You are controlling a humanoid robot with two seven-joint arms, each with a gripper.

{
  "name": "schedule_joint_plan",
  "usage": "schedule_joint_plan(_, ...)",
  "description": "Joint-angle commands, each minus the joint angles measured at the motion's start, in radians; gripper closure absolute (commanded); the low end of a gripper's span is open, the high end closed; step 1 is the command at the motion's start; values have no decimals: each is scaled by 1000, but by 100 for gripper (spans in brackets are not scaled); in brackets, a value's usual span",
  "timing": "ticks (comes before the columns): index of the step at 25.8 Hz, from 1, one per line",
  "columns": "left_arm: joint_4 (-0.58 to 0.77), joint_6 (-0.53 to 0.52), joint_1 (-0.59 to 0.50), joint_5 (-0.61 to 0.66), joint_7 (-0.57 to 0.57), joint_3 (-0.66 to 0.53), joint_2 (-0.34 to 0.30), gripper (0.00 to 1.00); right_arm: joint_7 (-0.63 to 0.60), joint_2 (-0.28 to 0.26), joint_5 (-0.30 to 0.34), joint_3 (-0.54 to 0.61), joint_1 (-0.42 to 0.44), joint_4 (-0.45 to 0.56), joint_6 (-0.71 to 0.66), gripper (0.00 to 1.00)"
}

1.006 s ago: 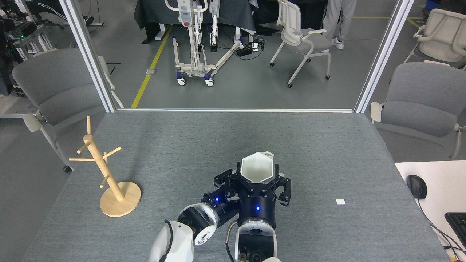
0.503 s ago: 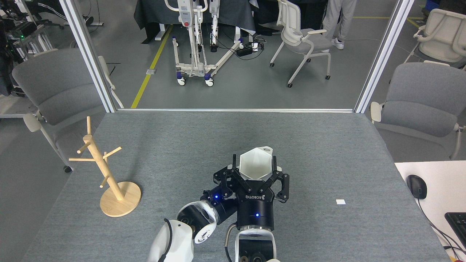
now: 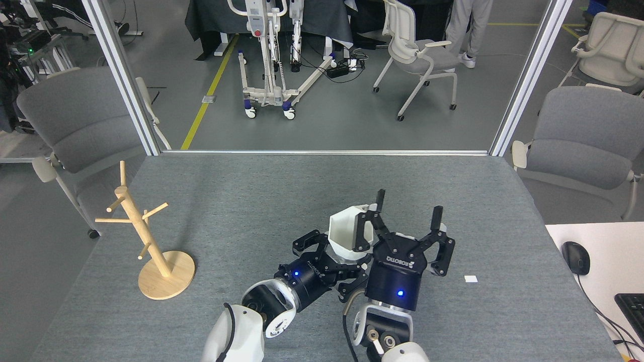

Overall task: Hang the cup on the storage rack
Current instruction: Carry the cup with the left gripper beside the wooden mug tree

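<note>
The cup [image 3: 343,230], a white faceted mug, is held low over the middle of the grey table [image 3: 251,201], tilted with its mouth facing up and right. From the lower left, my left gripper [image 3: 341,257] clasps its lower body, one finger on each side. To the cup's right, my right gripper [image 3: 409,202] stands open with its fingers spread upward; the left finger crosses in front of the cup's rim and nothing is held between them. At the table's left edge stands the storage rack [image 3: 143,232], a wooden mug tree on a round base, with bare pegs.
A small white tag [image 3: 471,278] lies on the table to the right of the grippers. A white desk at the far right carries a mouse [image 3: 575,257] and a keyboard [image 3: 632,307]. Grey chairs [image 3: 75,120] stand beyond both table sides.
My right gripper has let go of the cup, opened and swung to the right. The left gripper still holds the cup's lower part, and the cup has tilted.
</note>
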State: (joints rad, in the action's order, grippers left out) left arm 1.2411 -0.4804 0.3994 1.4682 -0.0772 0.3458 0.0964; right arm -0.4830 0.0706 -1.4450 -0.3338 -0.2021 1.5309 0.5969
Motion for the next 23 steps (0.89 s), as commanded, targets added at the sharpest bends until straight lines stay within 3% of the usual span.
schedule_joint_plan(1,5,-3,-24,1,0,1,-9,100,-17,-9,139,232,9,2,-147,2)
schedule_joint_plan(3,9,-4,-43,1,2,-1,-14,100,23,-51,204,363,39,-6,-327,0)
schedule_joint_plan(6,20,-3,-86,0,5,-4,-37,100,231,-127,192,484,95,-24,-578,0)
schedule_joint_plan(9,84,0,-148,0,8,-37,-90,100,442,-138,32,492,124,-28,-611,0)
schedule_joint_plan(12,198,-3,-237,0,11,-102,-155,100,607,-121,-69,496,155,-26,-618,0)
schedule_joint_plan(17,354,-14,-401,-2,20,-275,-274,100,632,-114,-81,490,197,-3,-623,0)
schedule_joint_plan(23,488,-138,-594,-3,45,-539,-284,100,554,-129,-80,484,190,-3,-623,0)
